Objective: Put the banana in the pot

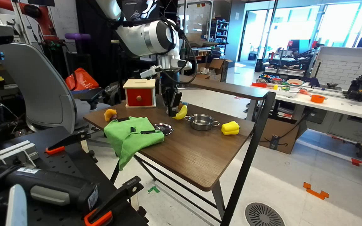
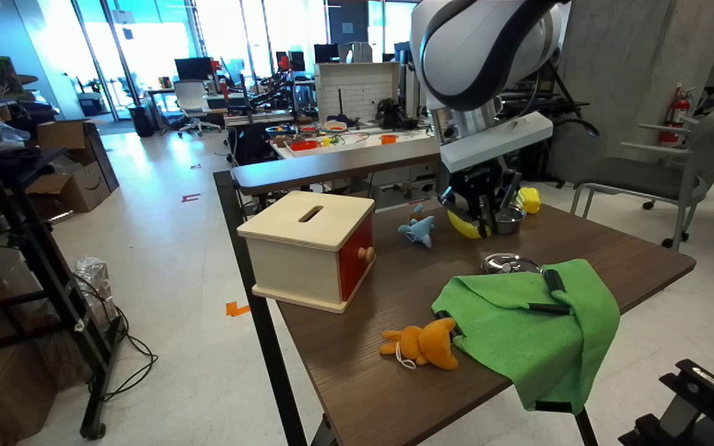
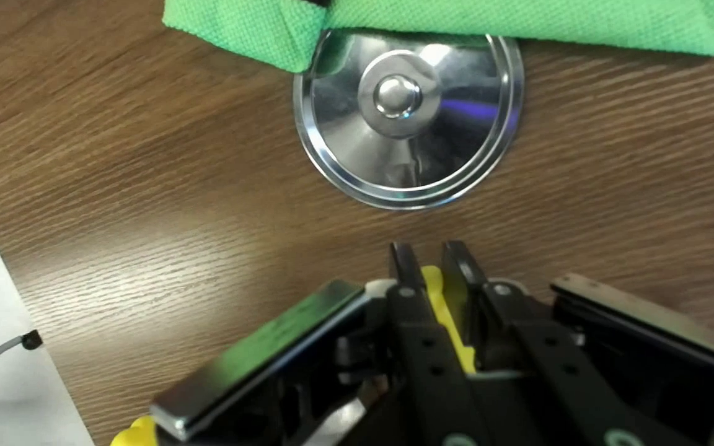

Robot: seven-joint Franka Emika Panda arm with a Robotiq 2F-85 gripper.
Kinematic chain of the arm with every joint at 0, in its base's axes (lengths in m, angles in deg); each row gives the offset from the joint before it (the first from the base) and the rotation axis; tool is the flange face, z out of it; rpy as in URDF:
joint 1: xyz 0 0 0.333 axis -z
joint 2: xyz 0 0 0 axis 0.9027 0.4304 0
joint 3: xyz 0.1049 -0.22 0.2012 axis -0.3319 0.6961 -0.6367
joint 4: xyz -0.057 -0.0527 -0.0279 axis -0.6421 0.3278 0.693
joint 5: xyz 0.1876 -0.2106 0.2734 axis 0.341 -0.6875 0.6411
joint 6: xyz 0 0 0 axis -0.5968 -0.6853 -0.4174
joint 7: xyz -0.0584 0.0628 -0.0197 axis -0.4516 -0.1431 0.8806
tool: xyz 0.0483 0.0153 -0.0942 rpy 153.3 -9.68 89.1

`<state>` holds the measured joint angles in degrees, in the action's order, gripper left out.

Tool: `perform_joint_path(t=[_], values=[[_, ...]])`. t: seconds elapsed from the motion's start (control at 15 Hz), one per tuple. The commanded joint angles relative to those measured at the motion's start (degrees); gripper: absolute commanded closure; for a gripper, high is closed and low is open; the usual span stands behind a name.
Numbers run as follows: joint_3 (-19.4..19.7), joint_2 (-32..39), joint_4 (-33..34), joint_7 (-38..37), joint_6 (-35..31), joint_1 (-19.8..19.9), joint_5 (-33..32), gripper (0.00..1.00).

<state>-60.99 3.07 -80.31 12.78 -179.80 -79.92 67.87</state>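
The yellow banana [image 1: 181, 113] is at my gripper [image 1: 171, 113], tilted with one end up. It also shows in an exterior view [image 2: 465, 227], partly hidden by the fingers. In the wrist view the banana [image 3: 440, 306] lies between the two fingers of my gripper [image 3: 428, 248], which are close together on it. I cannot tell whether the banana touches the table. The small steel pot [image 1: 201, 123] stands upright beside the banana, with a handle on each side. It is partly hidden behind the gripper [image 2: 487, 224] in an exterior view [image 2: 509, 220].
A steel lid [image 3: 403, 158] lies on the table, its edge under a green cloth [image 2: 537, 322]. A yellow pepper [image 1: 230, 128] is beyond the pot. A wooden box [image 2: 307, 248] with a red drawer, a blue toy [image 2: 418, 231] and an orange toy [image 2: 422, 344] stand around.
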Motion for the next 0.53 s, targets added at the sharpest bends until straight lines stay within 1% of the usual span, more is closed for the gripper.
perform_joint_path(t=[0.0,0.2,0.47], values=[[-0.30,-2.59,-0.32,2.27,0.95,0.28,2.77,0.96],[-0.26,-4.44,-1.29,2.51,0.07,1.42,5.17,0.96],[-0.21,-5.50,-0.82,2.60,0.59,4.38,9.82,0.96]])
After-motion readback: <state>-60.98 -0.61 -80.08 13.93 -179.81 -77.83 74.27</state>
